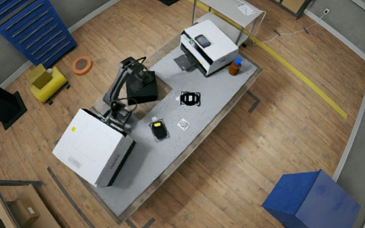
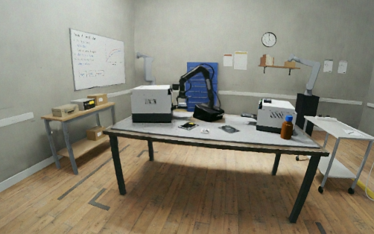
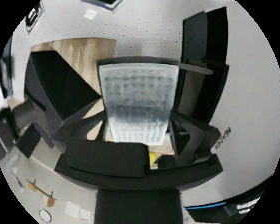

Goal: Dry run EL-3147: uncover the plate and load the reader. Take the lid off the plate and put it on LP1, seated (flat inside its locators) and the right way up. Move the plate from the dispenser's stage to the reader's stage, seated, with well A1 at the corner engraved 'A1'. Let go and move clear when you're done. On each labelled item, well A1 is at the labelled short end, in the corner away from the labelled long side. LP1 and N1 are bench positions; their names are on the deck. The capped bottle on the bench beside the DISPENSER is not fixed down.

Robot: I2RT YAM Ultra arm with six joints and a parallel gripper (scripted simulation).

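Note:
My gripper [image 1: 122, 123] [image 2: 180, 106] [image 3: 138, 112] is beside the reader [image 1: 86, 145] [image 2: 143, 100] [image 3: 253, 95], on its side facing the arm. It is shut on the pale, clear plate [image 3: 140, 95], with a finger at each side. Whether a lid is on the plate and where A1 lies cannot be read. The reader's stage cannot be told apart. The dispenser [image 1: 219, 41] [image 2: 277, 110] stands at the other end, its dark stage [image 1: 183, 62] showing no plate. A dark marked position [image 1: 190, 98] [image 2: 232, 131] lies mid-bench; a lid there cannot be made out.
A black block with a yellow top [image 1: 158, 131] sits on another marked position near the reader. A white printed card [image 1: 183, 124] [image 2: 205, 130] lies beside it. The blue-capped brown bottle [image 1: 235, 67] [image 2: 287, 128] stands beside the dispenser. The arm's black base [image 1: 145, 92] is behind the bench.

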